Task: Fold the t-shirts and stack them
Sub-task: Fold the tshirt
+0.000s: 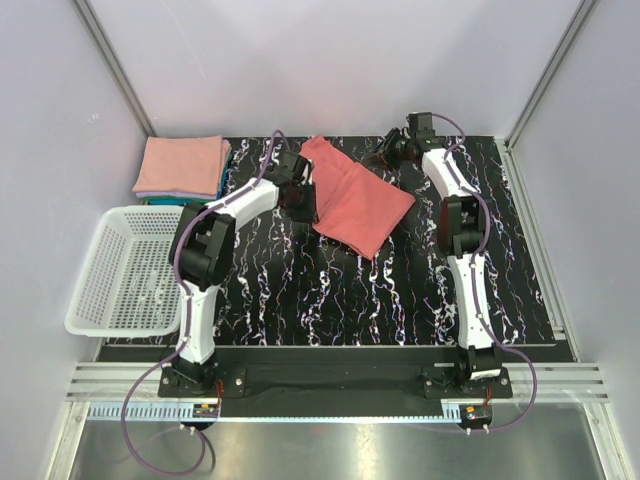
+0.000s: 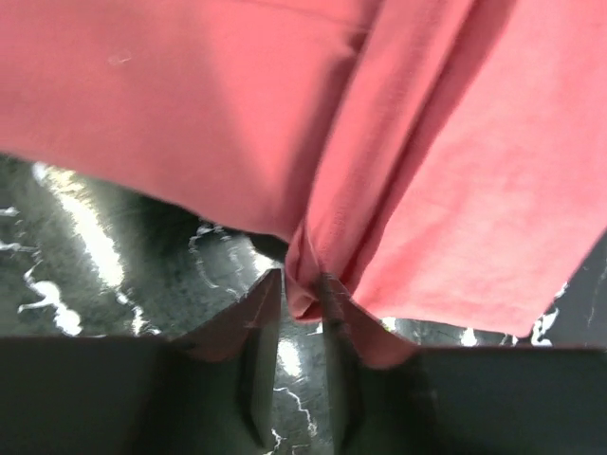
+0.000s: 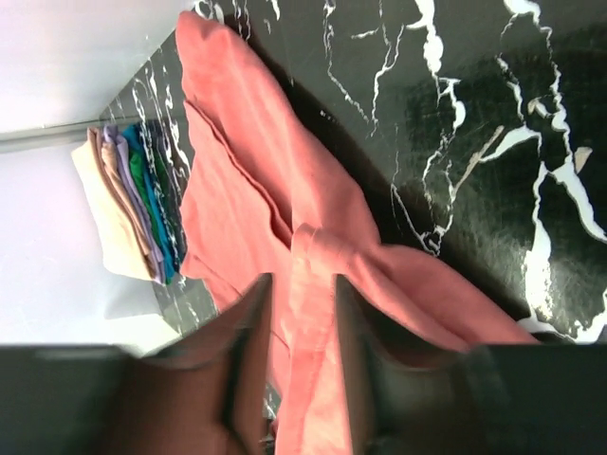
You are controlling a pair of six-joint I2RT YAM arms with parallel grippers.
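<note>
Right now the coral-red t-shirt (image 1: 355, 205) is lying partly folded, as a tilted rectangle, toward twelve o'clock on the marbled table (image 1: 350, 300). The left gripper (image 2: 302, 282) is sitting at the shirt's nine o'clock edge. Its jaws are standing narrowly parted with a bunched fold of hem lying between the tips, and the fold is looking loose rather than clamped. The right gripper (image 3: 302, 284) is hovering at the shirt's one o'clock corner, jaws likewise partly apart, with nothing in the gap and the cloth lying below. The stack of folded shirts (image 1: 182, 168) is sitting at ten o'clock and the white basket (image 1: 120, 270) at nine. The cloth is behaving as light, thin, limp stuff, creasing and sagging wherever it is unsupported. I am judging that it will droop and come unfolded if lifted by one point. Pinching two corners, or a doubled edge through all its layers, is looking like the safest hold.
</note>
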